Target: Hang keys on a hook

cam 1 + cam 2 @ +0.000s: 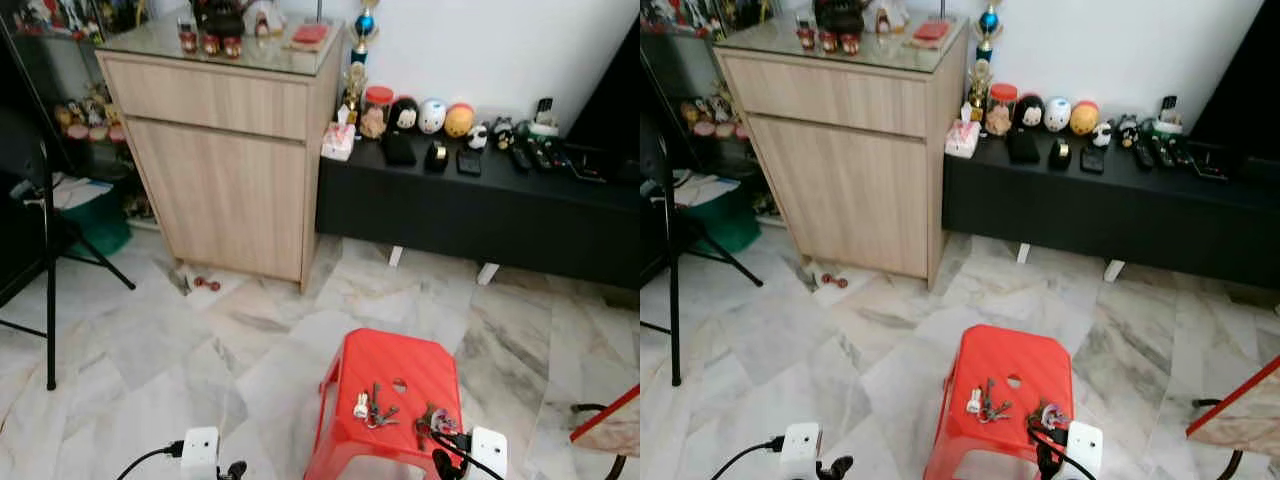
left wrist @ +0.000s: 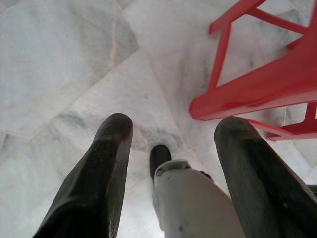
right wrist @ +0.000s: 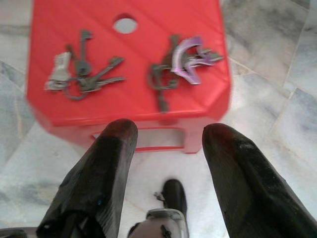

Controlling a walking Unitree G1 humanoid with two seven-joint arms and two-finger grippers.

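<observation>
Right wrist view has the right claw (image 3: 168, 148) spread, empty, short of the red stool (image 3: 64, 106). Both key bunches, plain keys (image 3: 81, 74) and purple-tagged keys (image 3: 181, 62), lie untouched near its front edge (no hook visible). Left claw (image 2: 171, 141) hangs spread over open floor (image 1: 150, 350).

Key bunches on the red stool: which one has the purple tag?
The bunch on the robot's right side of the stool; the other bunch carries a white tag instead.
</observation>
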